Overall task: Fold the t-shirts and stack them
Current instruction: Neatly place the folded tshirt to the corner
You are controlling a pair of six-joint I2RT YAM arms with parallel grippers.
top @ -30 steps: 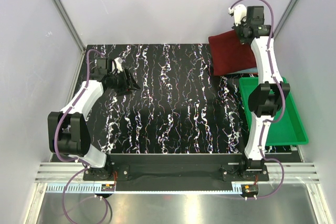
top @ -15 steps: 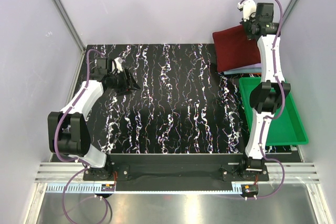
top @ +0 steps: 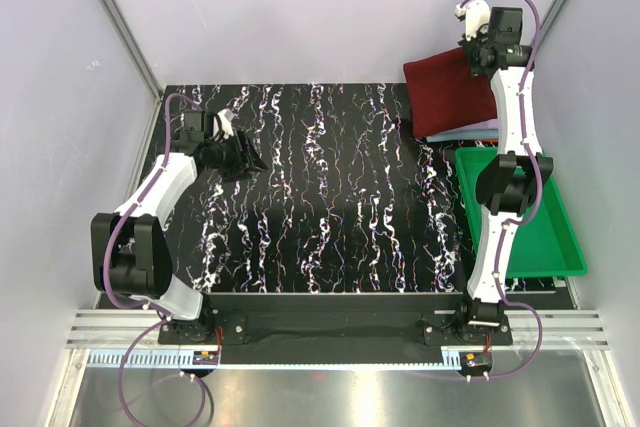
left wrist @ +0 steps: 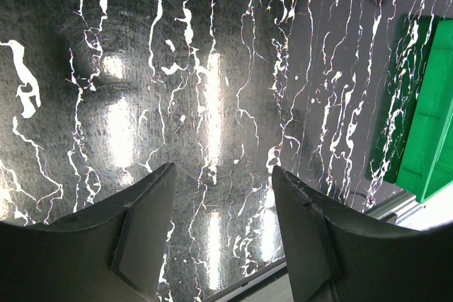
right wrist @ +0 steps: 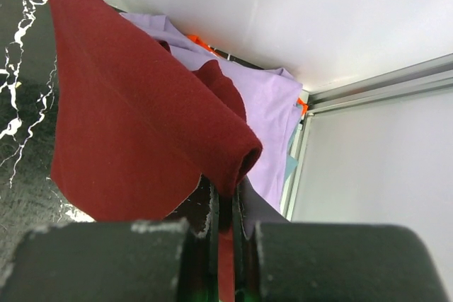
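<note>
A folded dark maroon t-shirt (top: 450, 95) lies at the table's far right corner, on top of a lavender t-shirt (top: 472, 131). My right gripper (top: 481, 50) is at the maroon shirt's far right edge and shut on its folded edge. In the right wrist view the maroon cloth (right wrist: 134, 118) is pinched between the fingers of that gripper (right wrist: 230, 190). The lavender shirt (right wrist: 272, 104) lies under it, with a sliver of grey-blue cloth (right wrist: 291, 167) by the wall. My left gripper (top: 250, 159) hovers open over the bare table at far left (left wrist: 223, 182), holding nothing.
A green plastic tray (top: 530, 227) stands on the right side, just in front of the shirt pile, and shows at the right edge of the left wrist view (left wrist: 432, 125). The enclosure's walls and metal frame (right wrist: 375, 83) close in behind the pile.
My right gripper has carried the maroon t-shirt's edge right and back, so the shirt now covers less of the lavender one. The left arm has not moved.
</note>
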